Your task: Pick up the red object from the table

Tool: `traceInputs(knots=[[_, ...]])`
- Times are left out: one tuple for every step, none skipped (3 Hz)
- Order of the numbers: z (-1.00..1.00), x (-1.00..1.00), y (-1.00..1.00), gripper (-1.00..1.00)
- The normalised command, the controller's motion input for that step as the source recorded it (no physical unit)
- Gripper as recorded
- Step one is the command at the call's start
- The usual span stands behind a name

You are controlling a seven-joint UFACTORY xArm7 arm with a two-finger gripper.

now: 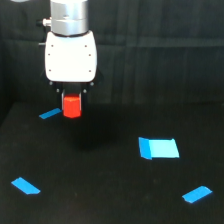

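The red object (71,106) is a small bright red-orange block. It sits between the short dark fingers under the white gripper body (70,56), in the upper left of the exterior view. My gripper (72,98) is shut on the block's top part, and the lower part hangs out below the fingers. The block looks lifted a little above the black table (110,190), with a faint shadow on the surface below it. The fingertips show on the left and right sides of the block.
Several blue tape pieces lie on the table: a thin strip (50,114) just left of the block, a large square piece (158,148) at mid right, one (25,185) at front left and one (197,193) at front right. A dark curtain backs the scene.
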Motion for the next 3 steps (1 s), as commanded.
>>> traceInputs(knots=[[-0.01,0.05,-0.01,-1.0],[-0.14,-0.08,0.08,-1.0],[-0.08,0.02,0.02,-0.91]])
